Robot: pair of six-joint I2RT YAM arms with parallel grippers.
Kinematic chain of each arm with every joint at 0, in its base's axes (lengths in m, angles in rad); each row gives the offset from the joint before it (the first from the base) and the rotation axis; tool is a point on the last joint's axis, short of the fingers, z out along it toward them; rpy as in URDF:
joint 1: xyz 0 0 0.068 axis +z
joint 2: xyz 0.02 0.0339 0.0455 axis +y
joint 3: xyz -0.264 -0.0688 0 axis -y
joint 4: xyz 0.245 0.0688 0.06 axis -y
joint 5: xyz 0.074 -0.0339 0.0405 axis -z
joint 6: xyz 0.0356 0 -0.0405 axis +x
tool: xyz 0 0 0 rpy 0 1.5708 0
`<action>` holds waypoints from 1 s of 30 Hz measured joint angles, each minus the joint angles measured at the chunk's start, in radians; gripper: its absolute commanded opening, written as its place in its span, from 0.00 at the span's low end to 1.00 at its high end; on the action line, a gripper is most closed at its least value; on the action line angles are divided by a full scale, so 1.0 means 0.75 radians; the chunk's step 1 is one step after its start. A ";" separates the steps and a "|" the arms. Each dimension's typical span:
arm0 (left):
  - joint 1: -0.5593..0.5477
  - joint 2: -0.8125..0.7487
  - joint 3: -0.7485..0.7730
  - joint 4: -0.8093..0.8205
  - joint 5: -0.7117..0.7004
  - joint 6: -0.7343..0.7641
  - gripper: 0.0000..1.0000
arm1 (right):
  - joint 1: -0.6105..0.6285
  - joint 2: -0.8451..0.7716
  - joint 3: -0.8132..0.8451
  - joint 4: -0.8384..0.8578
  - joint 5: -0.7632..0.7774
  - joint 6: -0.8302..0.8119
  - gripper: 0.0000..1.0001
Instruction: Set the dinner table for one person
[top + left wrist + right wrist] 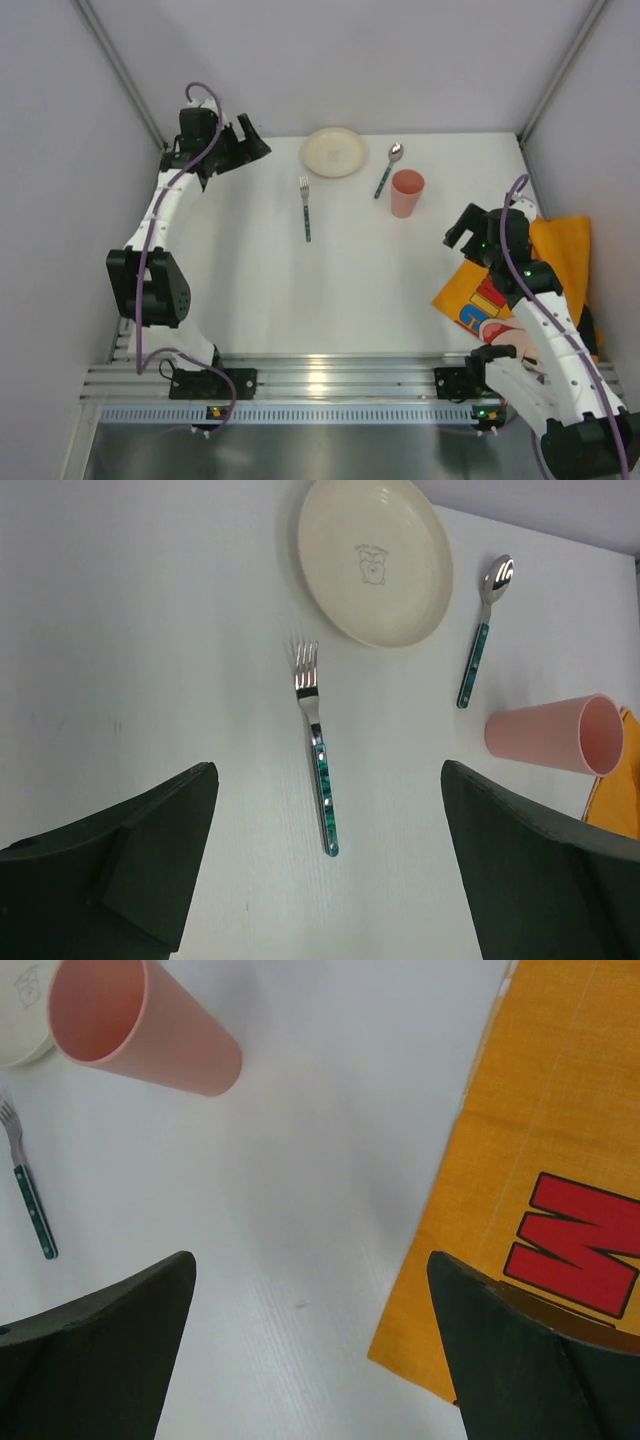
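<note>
Now both my jaws are spread wide and empty, and I think the soft, floppy orange mat (560, 1110) is best pinched at its edge on the hard surface (350, 290).

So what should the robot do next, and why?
Probably lower the right gripper onto the edge of the orange placemat and grip it. It hangs open and empty over that edge, and the mat lies aside from the plate, fork, spoon and cup.
</note>
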State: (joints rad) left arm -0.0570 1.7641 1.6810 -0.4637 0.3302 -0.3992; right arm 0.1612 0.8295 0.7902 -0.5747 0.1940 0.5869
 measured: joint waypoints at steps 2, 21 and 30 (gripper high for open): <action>0.006 -0.099 -0.151 0.075 -0.073 -0.069 0.98 | 0.001 -0.002 0.000 -0.031 0.019 0.000 1.00; -0.258 -0.819 -0.767 -0.093 -0.272 -0.372 0.98 | -0.010 0.706 0.097 -0.300 -0.074 -0.069 1.00; -0.268 -1.160 -0.851 -0.254 -0.349 -0.290 0.98 | -0.010 0.809 -0.010 -0.281 -0.052 -0.003 0.62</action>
State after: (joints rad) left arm -0.2577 0.8944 1.0424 -0.6540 0.0681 -0.6170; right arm 0.1539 1.4361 0.7830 -0.7853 0.1547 0.5850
